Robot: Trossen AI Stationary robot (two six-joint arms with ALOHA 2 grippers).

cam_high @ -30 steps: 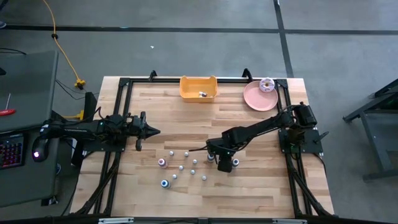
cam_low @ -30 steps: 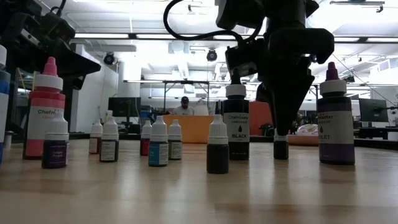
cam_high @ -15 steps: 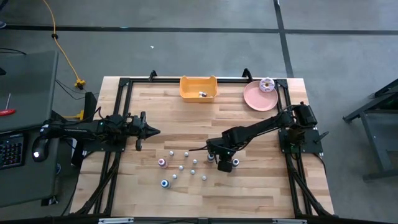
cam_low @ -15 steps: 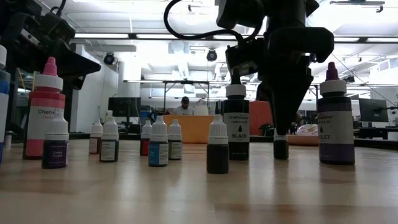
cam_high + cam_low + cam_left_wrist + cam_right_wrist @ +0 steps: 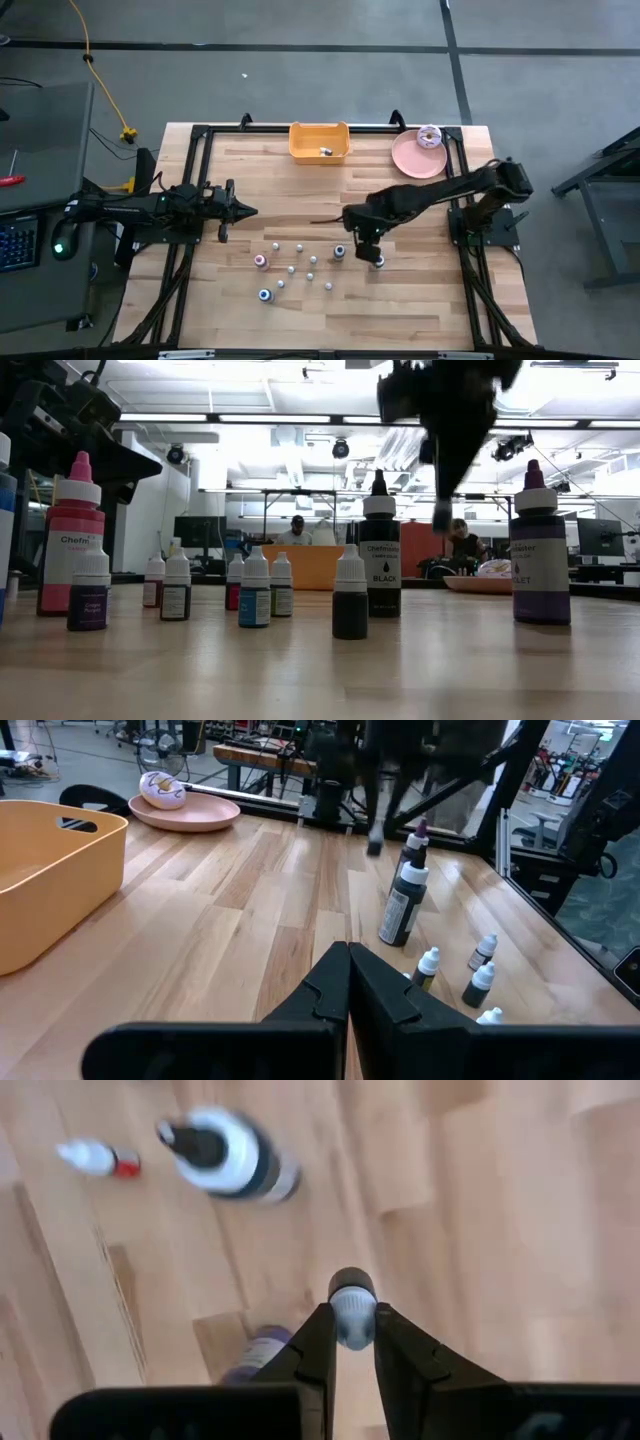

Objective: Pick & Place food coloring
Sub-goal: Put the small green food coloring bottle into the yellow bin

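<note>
Above the middle of the bench (image 5: 420, 300), the right gripper (image 5: 350, 1342) hangs with its fingers pinching one tiny bottle (image 5: 351, 1308) by its sides, cap end showing between the tips. In the low view that bottle (image 5: 441, 517) rides clear of the wood, about level with the tops of its tall neighbours.

The hold looks thin: only the very tips of the fingers grip a small, smooth, round body, so a quick swing toward the yellow bin (image 5: 319, 141) at the far edge could let it twist or slide out. If it dropped, it would fall among the standing bottles.

Those are the second worry. A tall black-capped bottle (image 5: 380, 550) and a tall purple bottle (image 5: 540, 550) stand just beside the spot under the gripper, and the other small bottles (image 5: 295, 268) are scattered near. A low or sideways path could knock one over and set it rolling.

The pink plate (image 5: 418, 155) with its donut sits near the bin, so an imprecise release might land there instead.

The left gripper (image 5: 348, 982) waits at the bench's left side, fingers pressed together, well apart from all this.
</note>
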